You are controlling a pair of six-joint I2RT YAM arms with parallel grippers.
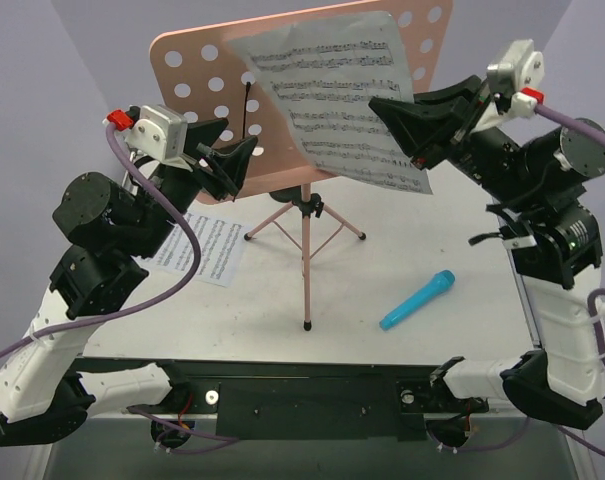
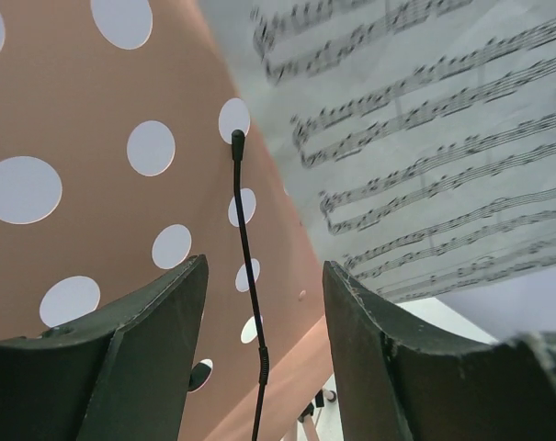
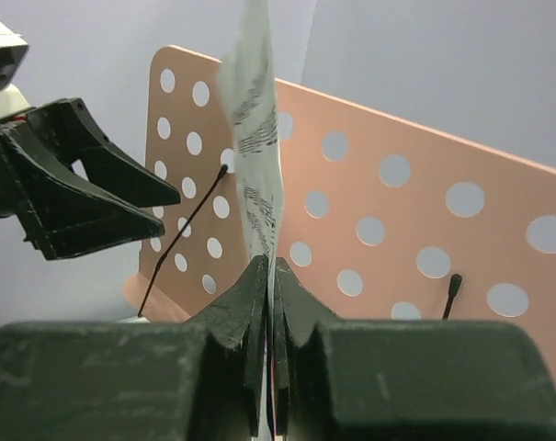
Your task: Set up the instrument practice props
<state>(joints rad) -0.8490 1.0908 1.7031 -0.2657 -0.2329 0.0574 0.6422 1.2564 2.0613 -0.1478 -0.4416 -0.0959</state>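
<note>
While right gripper [image 3: 266, 272] pinches, sheet [image 1: 327, 90] upright, askew

One camera looks down from high behind the two arms [image 1: 92, 210] at the whole worktop [image 1: 412, 250], while both wrist cameras sit very close, looking up at the pink music stand [image 1: 272, 160] and music sheet [image 1: 342, 90] all three share.
</note>
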